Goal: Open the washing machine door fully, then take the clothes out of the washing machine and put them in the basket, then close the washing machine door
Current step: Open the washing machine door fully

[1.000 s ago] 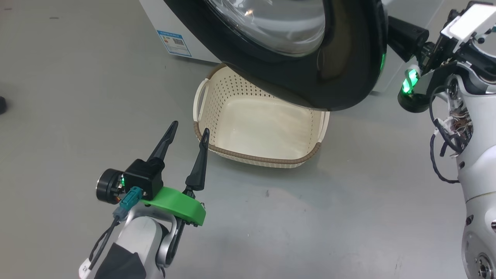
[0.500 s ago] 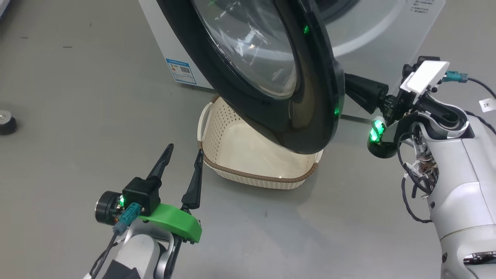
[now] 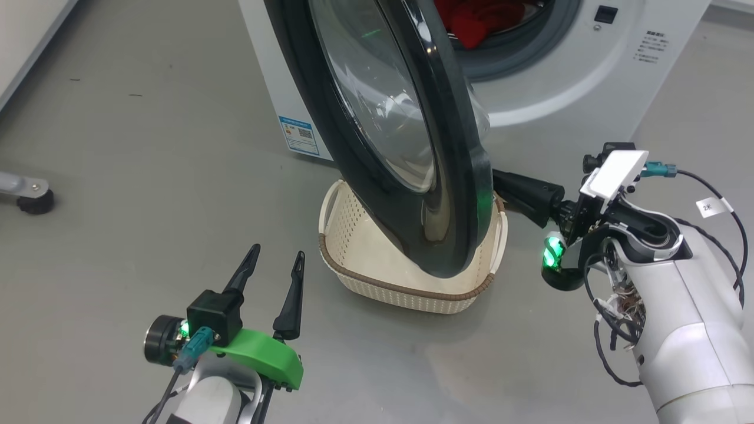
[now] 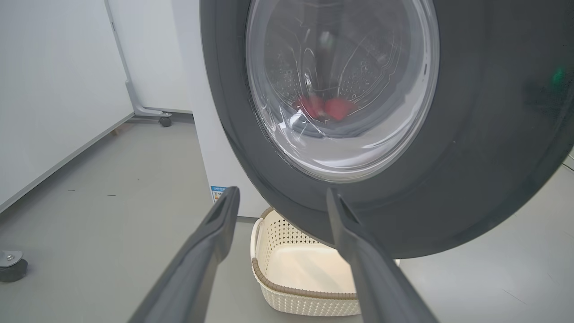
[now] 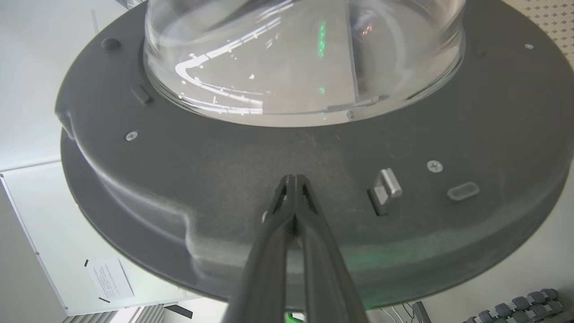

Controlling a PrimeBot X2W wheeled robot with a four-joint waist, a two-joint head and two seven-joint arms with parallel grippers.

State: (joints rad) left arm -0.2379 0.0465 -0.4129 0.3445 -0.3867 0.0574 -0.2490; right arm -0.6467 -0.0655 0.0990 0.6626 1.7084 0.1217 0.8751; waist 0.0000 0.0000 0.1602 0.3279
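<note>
Moved: door stands more edge-on than a second ago, swung further from the washer; the head camera has also lifted, bringing the drum mouth into frame.
Washer (image 3: 565, 88): white, top cut off in head view.
Door (image 3: 456, 188): open, hanging over the basket and hiding its middle; upper rim cut off.
Basket (image 3: 406, 297): on the floor before the washer; what shows of its inside is bare.
Clothes (image 3: 471, 23): red, in the drum; a blur through the glass in left wrist view.
Right gripper (image 5: 294, 178): jaws pressed together, empty, tips on the door's inner face beside the latch (image 5: 385, 190); head view hides the tips behind the door.
Left gripper (image 3: 277, 252): jaws wide, empty, left of the basket.
</note>
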